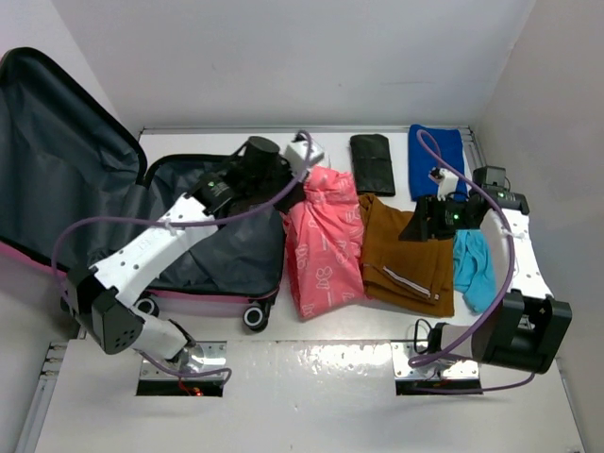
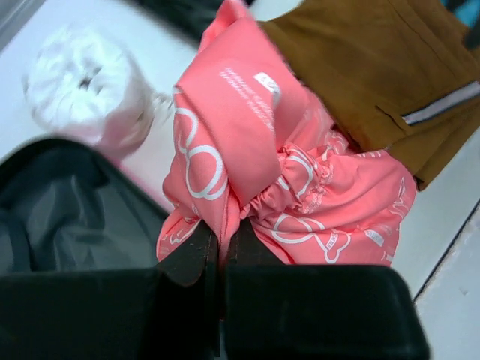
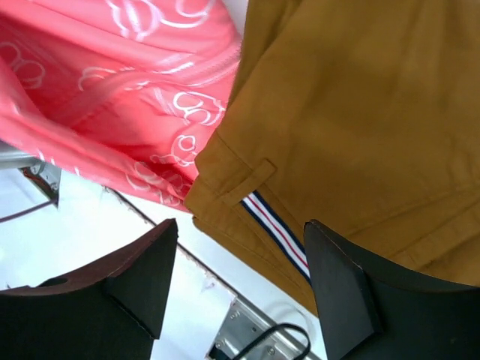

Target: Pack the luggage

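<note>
The luggage (image 1: 222, 255) lies open at the table's left, lining upward to receive clothes; the left gripper (image 2: 221, 238) is closed tight on a fold of the pink garment (image 2: 240, 135) just beside it (probably to pull it inside); the right gripper (image 3: 240, 236) hangs wide open over the brown trousers (image 3: 352, 112), holding nothing.
</note>
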You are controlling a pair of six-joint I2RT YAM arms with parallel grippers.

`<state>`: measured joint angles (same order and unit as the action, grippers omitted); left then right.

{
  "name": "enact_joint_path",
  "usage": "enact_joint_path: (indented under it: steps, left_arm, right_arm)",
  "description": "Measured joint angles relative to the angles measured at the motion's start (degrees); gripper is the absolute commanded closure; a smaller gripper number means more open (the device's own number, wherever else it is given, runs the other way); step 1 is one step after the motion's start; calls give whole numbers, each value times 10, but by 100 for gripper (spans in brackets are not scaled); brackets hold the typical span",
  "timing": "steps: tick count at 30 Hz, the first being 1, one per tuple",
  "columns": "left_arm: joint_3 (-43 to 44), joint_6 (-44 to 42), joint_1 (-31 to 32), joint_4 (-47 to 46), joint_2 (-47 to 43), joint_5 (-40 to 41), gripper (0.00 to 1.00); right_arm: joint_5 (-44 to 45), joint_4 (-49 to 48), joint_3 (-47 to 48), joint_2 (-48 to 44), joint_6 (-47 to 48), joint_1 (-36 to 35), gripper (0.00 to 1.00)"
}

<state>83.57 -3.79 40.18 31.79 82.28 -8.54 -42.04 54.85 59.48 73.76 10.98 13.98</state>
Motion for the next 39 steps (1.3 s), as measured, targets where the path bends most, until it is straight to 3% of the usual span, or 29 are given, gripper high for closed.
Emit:
enact_joint_path:
  steps: [9,15,25,32,39]
  left_arm:
    - [-23,126,-151,0,-17,54,100]
    - [-17,179,-212,64,-37,133,100]
    - [-185,287,-349,83,-78,237,100]
    - [-175,287,-418,14,38,346,100]
    - [-147,303,-443,-18,144,395,100]
  right_arm:
    - [1,-49,2,19,-37,-26,32]
    - [5,-53,28,30,-44,-35,32]
    - [13,-55,56,69,-52,-71,32]
    - [15,-55,83,90,-52,-90,32]
    - [19,-54,95,104,-52,-100,31]
